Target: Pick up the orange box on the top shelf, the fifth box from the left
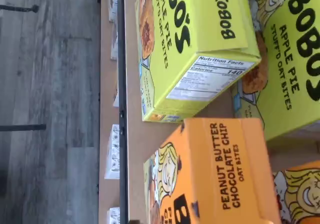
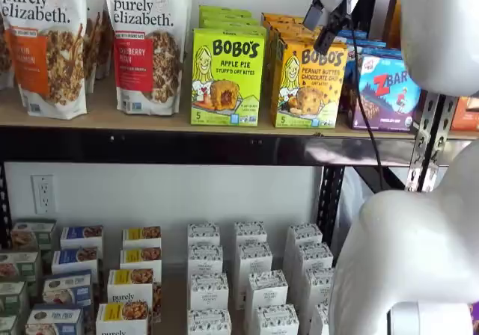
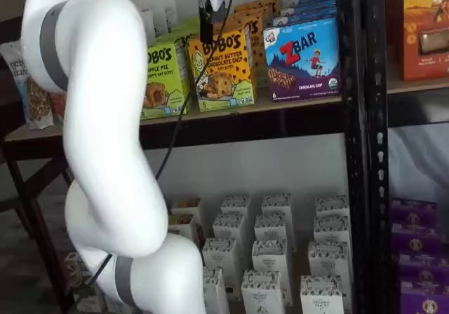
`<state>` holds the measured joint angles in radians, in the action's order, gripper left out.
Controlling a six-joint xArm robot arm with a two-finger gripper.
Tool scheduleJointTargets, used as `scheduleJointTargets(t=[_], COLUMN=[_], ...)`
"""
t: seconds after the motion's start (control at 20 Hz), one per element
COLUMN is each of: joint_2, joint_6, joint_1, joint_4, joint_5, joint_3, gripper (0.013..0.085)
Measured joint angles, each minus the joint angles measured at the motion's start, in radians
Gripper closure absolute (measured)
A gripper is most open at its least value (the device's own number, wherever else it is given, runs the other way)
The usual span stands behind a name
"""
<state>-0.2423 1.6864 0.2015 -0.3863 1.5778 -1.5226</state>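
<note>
The orange box point(image 2: 308, 84) stands upright at the front of the top shelf point(image 2: 150, 118), centre-right in a shelf view, between the green box point(image 2: 227, 77) and the Zbar box point(image 2: 388, 92). Its long axis looks vertical, printed face outward. Probably light, stiff cardboard, a bit slick; grip its narrow sides near the top. The gripper point(image 3: 208, 21) hangs just above it; jaw state I cannot tell

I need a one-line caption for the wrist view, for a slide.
Wrist camera looking down on the orange box beside two lime-green Apple Pie boxes on the top shelf.
</note>
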Motion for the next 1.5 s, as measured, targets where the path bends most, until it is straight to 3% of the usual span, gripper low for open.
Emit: scheduleJointTargets(t=[0.4, 1.5], joint_2=[0.024, 0.03], joint_6=[-0.008, -0.028], joint_1=[-0.011, -0.056], joint_4=[0.019, 0.069], joint_5=[0.048, 0.028], joint_3=[-0.024, 0.013], gripper=[0.013, 0.013])
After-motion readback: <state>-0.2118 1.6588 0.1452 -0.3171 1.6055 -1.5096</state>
